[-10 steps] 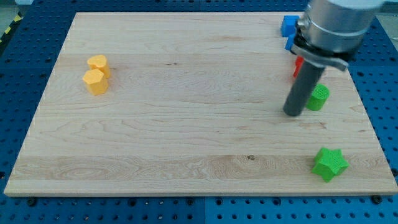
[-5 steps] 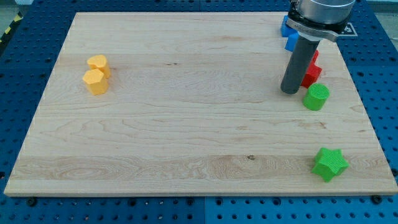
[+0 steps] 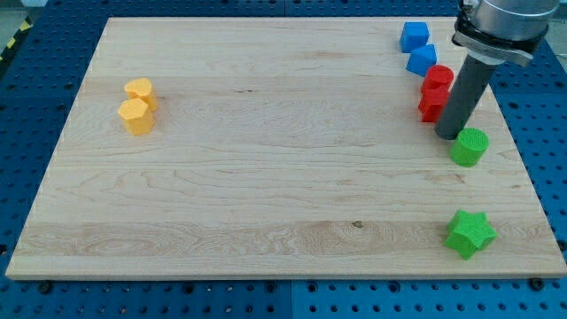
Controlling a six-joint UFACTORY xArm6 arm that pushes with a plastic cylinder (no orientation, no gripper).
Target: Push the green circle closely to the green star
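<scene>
The arm comes down from the view's top right corner. It ends in a straight dark rod that stands almost upright. My tip [image 3: 448, 135] sits on the wooden board [image 3: 266, 177]. The tip is just a plain rod end, so there is nothing on it to spread, press together or pinch.

The tip is right beside the green circle [image 3: 469, 147], on its upper left side. It looks like it touches the block, but I cannot tell for sure. The green circle is near the view's right edge of the board, about halfway down.

The green star [image 3: 469, 234] lies near the bottom right corner of the board. It is straight below the green circle, and the two are well apart. The wood between them is bare.

Just to the left of the rod are two red blocks [image 3: 435, 92], one pressed against the other. The back one is round, and the front one has angled sides. Above them, near the top edge, are two blue blocks [image 3: 417, 47] close together.

Far over on the view's left are two yellow blocks [image 3: 137, 105], touching each other.

The board rests on a blue table with holes [image 3: 27, 106].
</scene>
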